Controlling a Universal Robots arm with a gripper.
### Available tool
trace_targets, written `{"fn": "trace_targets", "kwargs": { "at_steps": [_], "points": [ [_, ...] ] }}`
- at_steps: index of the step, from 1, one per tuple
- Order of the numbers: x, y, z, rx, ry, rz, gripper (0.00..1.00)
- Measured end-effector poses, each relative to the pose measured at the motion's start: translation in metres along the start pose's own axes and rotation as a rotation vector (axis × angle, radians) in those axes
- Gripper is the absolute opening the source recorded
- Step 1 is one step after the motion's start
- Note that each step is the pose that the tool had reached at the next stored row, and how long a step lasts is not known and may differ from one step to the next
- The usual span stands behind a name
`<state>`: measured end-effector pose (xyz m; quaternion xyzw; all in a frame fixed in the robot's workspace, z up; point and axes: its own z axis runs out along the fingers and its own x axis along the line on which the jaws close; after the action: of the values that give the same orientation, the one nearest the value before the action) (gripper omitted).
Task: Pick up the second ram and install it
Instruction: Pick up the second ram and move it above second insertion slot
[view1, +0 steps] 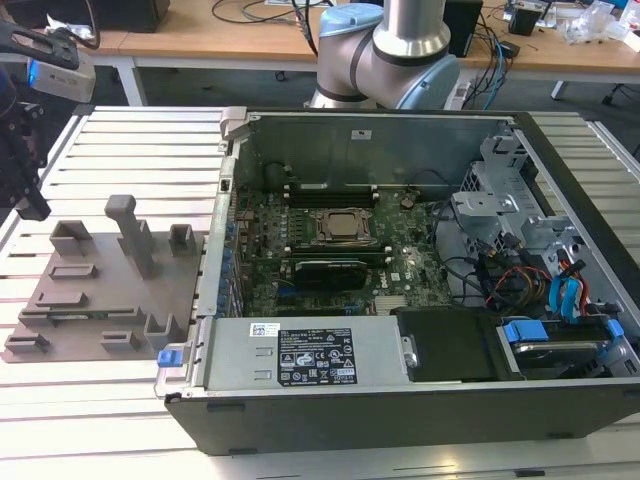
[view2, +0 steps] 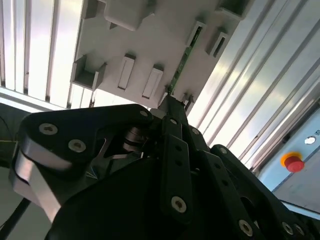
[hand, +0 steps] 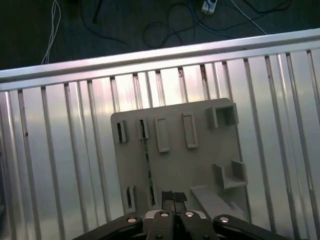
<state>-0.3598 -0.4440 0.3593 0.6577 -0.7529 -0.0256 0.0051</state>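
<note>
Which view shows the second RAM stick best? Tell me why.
The first wrist view: the second ram lies edge-up, full length visible, on the grey fixture. The second wrist view shows it closer but foreshortened, as a green edge. In the exterior view it is too small to tell.

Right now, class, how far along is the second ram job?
Done: nothing yet; the ram stands in its fixture slot. In hand: the gripper hangs near the fixture, clear of the ram, shut and holding nothing. Left: the pick and the install on the motherboard.
</note>
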Motion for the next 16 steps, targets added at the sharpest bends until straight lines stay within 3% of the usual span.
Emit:
{"fn": "trace_targets", "kwargs": {
  "at_steps": [8,16],
  "points": [
    [0.0000,0.0000,0.0000,-0.0033,0.0058,-0.128,0.10],
    [0.0000,0.0000,0.0000,-0.0059,0.0103,-0.226,0.10]
  ]
}}
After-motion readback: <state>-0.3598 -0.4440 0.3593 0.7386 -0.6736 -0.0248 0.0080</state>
